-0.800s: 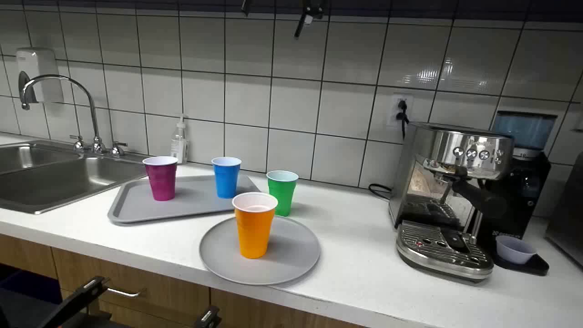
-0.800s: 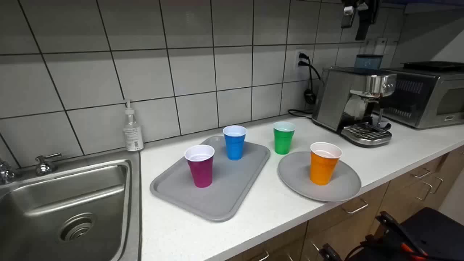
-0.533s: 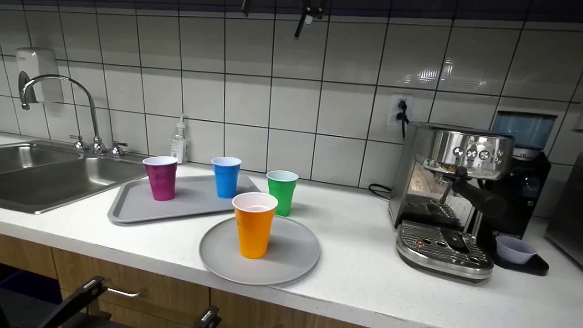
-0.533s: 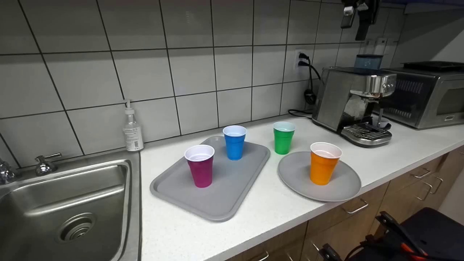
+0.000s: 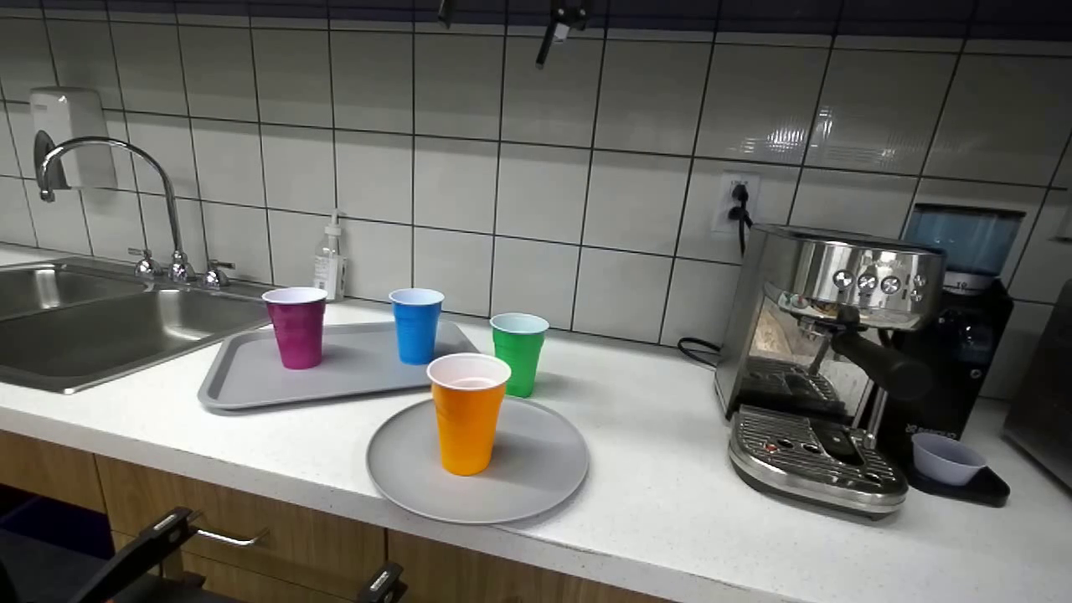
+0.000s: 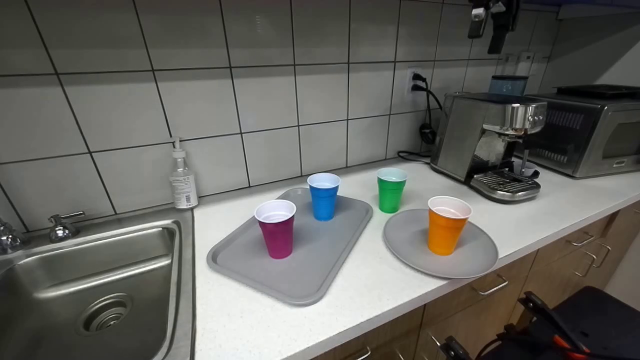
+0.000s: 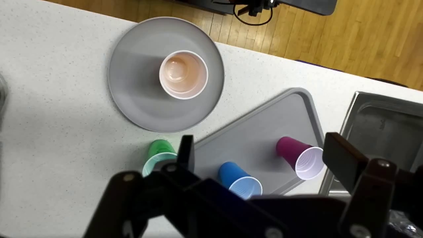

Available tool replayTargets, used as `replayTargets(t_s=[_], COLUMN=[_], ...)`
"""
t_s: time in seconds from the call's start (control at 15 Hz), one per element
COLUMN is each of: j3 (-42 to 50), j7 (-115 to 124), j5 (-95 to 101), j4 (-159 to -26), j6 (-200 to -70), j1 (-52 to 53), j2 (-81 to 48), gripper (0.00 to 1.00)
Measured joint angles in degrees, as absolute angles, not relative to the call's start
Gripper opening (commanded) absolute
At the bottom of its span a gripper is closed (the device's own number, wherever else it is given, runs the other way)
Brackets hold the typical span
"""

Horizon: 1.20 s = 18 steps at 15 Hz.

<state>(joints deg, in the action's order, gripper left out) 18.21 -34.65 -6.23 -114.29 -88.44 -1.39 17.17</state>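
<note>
If lowered off-line, the claw might topple a light-looking cup standing upright well below it: the orange plastic cup on the round grey plate, the green plastic cup just beside that plate, or the blue plastic cup or magenta plastic cup on the rectangular grey tray. The claw's jaws stand wide apart, gripping and touching nothing.
</note>
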Motion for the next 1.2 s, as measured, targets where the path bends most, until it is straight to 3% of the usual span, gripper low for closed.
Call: replayTargets(t_s=[1.2], j3=[15.31], j7=[-30.39], j5=[-1.35], j4=[-134.23], j6=[-99.62], j1=[-2.37], j2=[29.15], gripper=[1.00])
